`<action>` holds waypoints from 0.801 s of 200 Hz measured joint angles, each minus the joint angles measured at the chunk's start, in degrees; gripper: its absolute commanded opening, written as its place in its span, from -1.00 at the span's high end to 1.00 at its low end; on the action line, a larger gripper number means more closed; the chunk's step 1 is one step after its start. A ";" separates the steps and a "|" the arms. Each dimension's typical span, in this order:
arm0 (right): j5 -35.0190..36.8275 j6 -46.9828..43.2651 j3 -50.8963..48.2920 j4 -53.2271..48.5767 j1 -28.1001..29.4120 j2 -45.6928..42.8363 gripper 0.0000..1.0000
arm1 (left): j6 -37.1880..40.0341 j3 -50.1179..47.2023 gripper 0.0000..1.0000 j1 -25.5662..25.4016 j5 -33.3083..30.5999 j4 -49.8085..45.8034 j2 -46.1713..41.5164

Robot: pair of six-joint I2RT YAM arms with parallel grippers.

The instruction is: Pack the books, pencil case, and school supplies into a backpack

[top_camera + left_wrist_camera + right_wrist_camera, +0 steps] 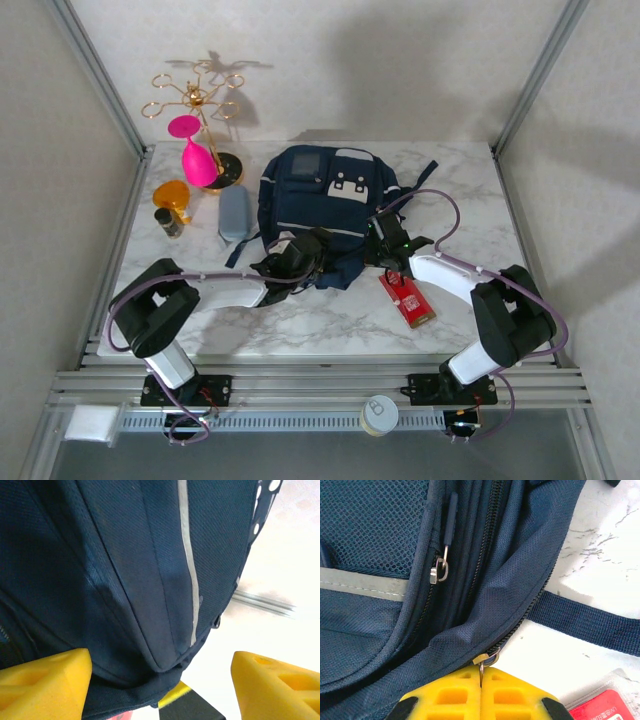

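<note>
- Right wrist view: the right gripper (481, 672) has its yellow fingers (455, 692) pressed together on the zip pull (488, 658) at the backpack's (380, 630) near edge, and the red pack (607, 707) lies on the marble just beside it
- Left wrist view: the left gripper (160, 667) stands with its jaws wide apart and nothing between them, the backpack's near corner bulging just above the gap; I cannot tell whether either finger touches the cloth
- Step in hand, as I judge it: opening the zip, with nothing being loaded yet; the red pack and the pencil case (233, 213) both lie out on the table (300, 330)
- Next move likely calls for the right gripper to drag the zip pull along the zip's curve while the left gripper closes on the fabric, so the backpack does not slide with it
- Top view: both forearms reach in low from the near edge and meet at the backpack's near side, the left gripper at its left corner, the right gripper at its right
- Farther off, the pencil case lies just left of the backpack, beyond the left gripper
</note>
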 measured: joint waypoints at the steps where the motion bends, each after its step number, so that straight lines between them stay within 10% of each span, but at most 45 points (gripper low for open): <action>1: 0.00 0.00 0.00 0.00 0.00 0.00 1.00 | 0.00 0.13 -0.50 -0.07 -0.09 -0.20 -0.07; 86: -0.52 0.02 -0.02 0.37 0.39 -0.02 1.00 | -6.67 0.96 -0.63 -7.85 -3.89 -4.92 -8.96; 160: -0.48 -0.02 -0.13 0.87 1.27 -0.37 1.00 | -12.72 3.76 -0.57 -7.26 -3.93 -5.29 3.32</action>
